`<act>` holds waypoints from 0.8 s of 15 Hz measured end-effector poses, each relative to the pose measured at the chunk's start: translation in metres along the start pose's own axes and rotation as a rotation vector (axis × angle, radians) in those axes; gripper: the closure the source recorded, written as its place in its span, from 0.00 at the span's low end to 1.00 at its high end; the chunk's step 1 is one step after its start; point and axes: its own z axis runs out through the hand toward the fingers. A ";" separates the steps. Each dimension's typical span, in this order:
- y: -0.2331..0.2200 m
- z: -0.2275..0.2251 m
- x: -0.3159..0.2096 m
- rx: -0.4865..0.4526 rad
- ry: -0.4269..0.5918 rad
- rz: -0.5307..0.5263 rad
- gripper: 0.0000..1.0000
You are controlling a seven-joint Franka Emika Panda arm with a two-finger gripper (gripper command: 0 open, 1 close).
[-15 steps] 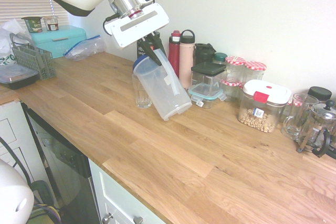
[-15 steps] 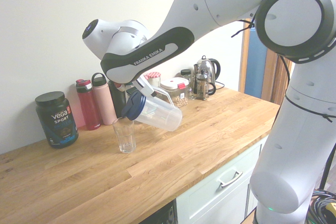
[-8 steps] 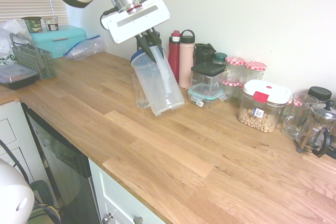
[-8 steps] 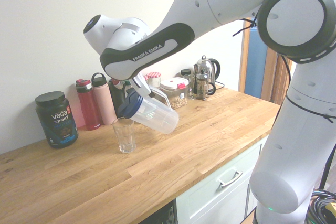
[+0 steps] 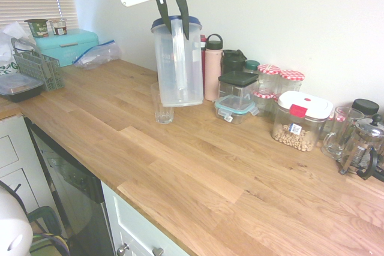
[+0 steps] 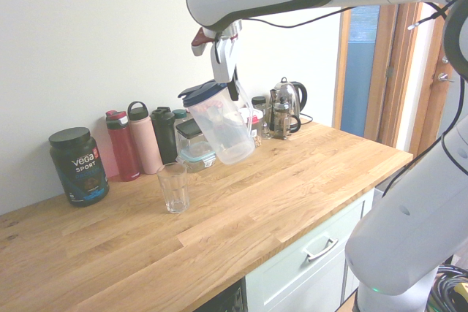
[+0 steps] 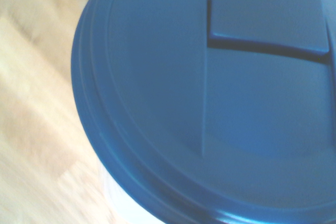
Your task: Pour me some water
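The hand (image 5: 178,30) grips the pitcher (image 5: 180,67) by its handle, the translucent body hanging below the fingers.

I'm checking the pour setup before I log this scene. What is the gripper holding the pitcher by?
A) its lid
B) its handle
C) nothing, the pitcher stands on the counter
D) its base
B: the gripper is closed on the handle of the blue-lidded pitcher, which hangs above the counter.
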 end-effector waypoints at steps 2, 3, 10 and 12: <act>0.025 0.014 0.008 0.044 0.007 0.112 1.00; 0.039 0.024 0.010 0.060 0.013 0.169 1.00; 0.135 0.129 -0.038 0.111 0.074 0.563 1.00; 0.148 0.151 -0.048 0.115 0.110 0.671 1.00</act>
